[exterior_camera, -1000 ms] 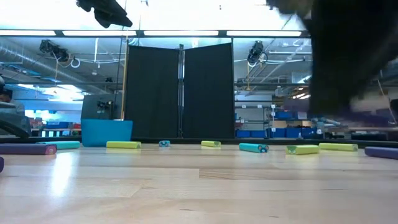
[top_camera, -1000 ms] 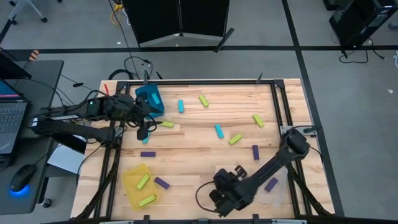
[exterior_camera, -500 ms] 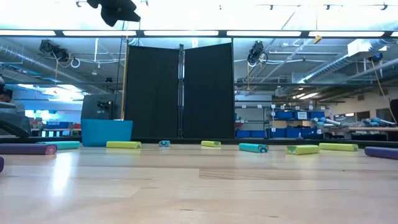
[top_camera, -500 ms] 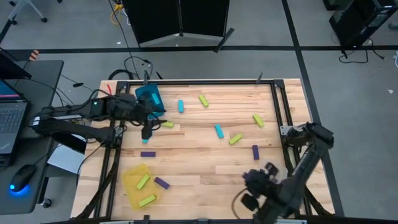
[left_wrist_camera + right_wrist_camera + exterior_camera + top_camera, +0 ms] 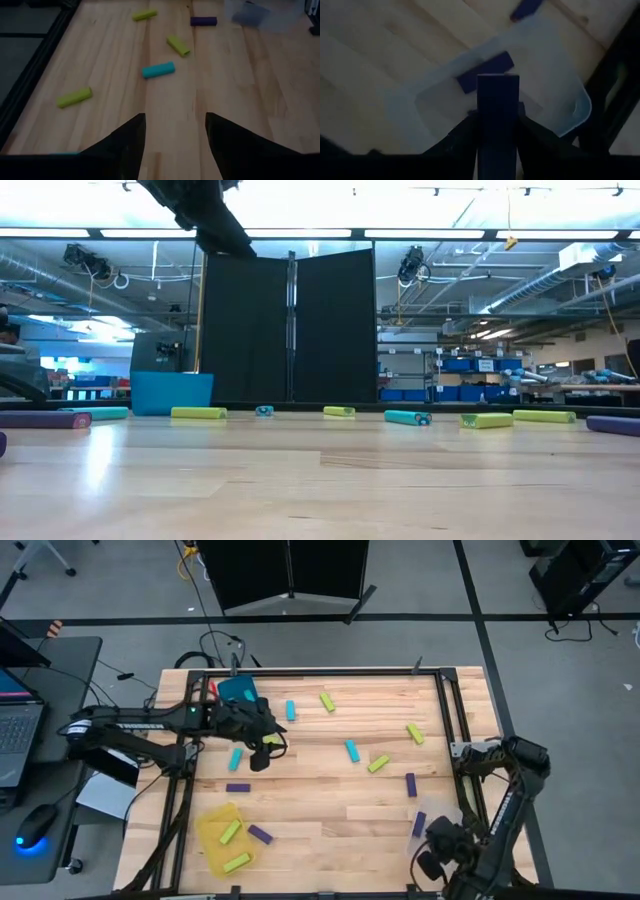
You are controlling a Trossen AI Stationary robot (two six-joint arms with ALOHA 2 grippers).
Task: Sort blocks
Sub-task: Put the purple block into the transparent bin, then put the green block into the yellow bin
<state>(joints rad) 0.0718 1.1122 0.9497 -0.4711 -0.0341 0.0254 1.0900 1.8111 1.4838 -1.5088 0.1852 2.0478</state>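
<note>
Cyan (image 5: 352,750), lime (image 5: 327,701) and purple (image 5: 410,784) blocks lie flat, scattered on the wooden table. My left gripper (image 5: 262,748) (image 5: 175,145) is open above the table's left half, right of a cyan block (image 5: 236,758). Nothing is between its fingers, and a cyan block (image 5: 158,70) and lime blocks lie ahead of it. My right gripper (image 5: 436,843) (image 5: 497,125) is at the near right corner, shut on a purple block (image 5: 497,95) above the clear bin (image 5: 555,100). Another purple block (image 5: 485,72) lies in that bin. My right gripper pinches the purple block between its two fingers, one on each long side (image 5: 497,107). The block lies along the fingers and sticks out past their tips. It is lifted clear, over the clear bin's inside.
A teal bin (image 5: 238,690) (image 5: 171,392) stands at the far left corner. A yellow bin (image 5: 212,825) at the near left corner holds two lime blocks (image 5: 230,832), and a purple block (image 5: 260,834) lies beside it. The black frame rails run along the table edges.
My right arm has swung from the near middle of the table toward the right edge and now stands over the clear bin. My left gripper has moved toward the right, away from the teal bin. A cyan block now shows on the table where it stood.
</note>
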